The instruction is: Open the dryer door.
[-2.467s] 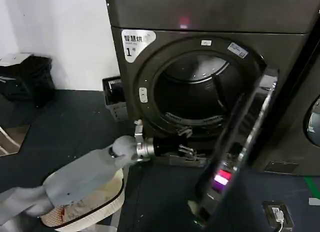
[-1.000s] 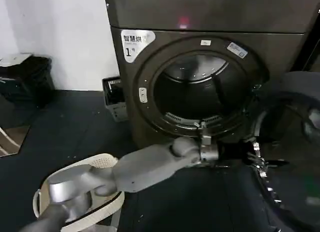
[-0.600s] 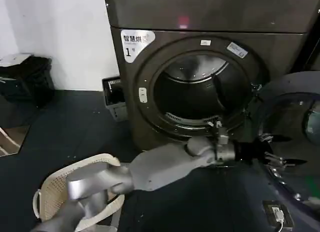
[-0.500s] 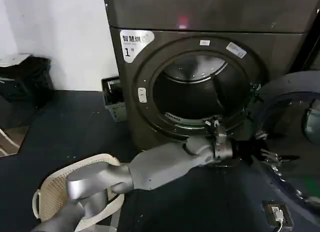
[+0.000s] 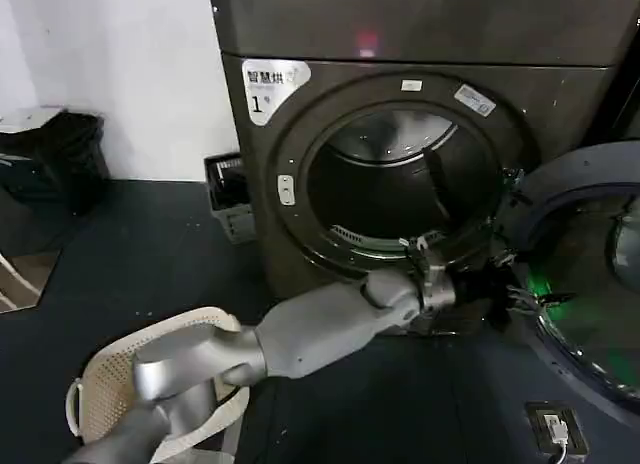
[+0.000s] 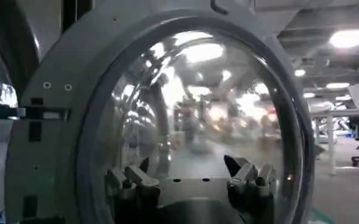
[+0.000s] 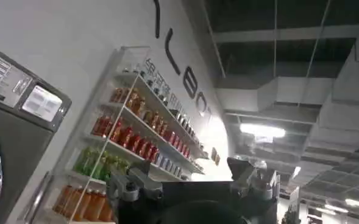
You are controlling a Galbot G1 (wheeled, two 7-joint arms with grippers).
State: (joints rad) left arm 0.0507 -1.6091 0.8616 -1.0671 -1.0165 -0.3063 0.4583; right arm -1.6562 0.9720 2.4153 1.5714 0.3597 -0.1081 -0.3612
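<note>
Left arm stretched forward, left gripper [image 5: 522,296] jaws apart, right gripper [image 7: 191,182] jaws apart

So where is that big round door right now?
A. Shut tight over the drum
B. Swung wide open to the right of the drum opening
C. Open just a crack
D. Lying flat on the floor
B: the dryer door stands swung out to the right of the dryer, leaving the drum opening uncovered, with the left gripper reaching out at the door's inner side.

White sticker [image 5: 273,85] on the dryer [image 5: 400,44], Chinese characters and a "1".
</note>
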